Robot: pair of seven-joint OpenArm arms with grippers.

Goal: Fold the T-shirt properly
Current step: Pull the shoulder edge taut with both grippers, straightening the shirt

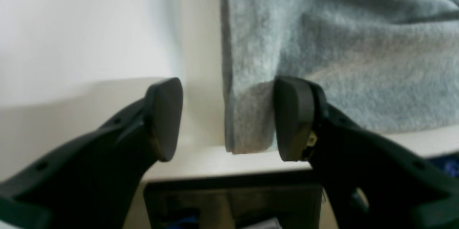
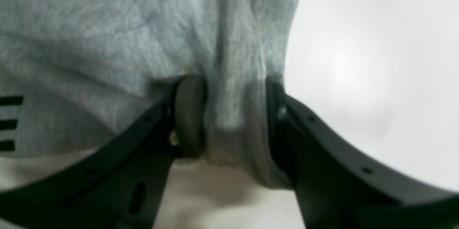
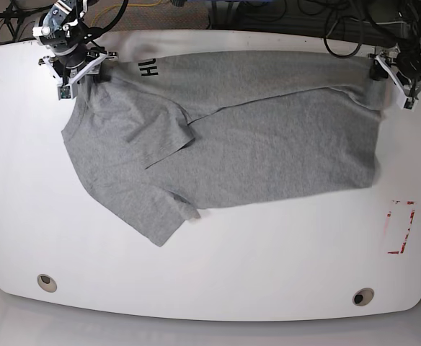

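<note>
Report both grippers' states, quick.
Left gripper: open, fingers straddling the T-shirt corner.
Right gripper: fingers closed on a bunched T-shirt fold.

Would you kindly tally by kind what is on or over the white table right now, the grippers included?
T-shirt: 1
Grippers: 2, the left gripper and the right gripper
Red-outlined marking on the table: 1
Round table holes: 2
Total: 6

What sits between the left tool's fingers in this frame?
Bare white table beside one finger, then the T-shirt corner edge reaching the other finger; the left tool stands open, per the left wrist view.
</note>
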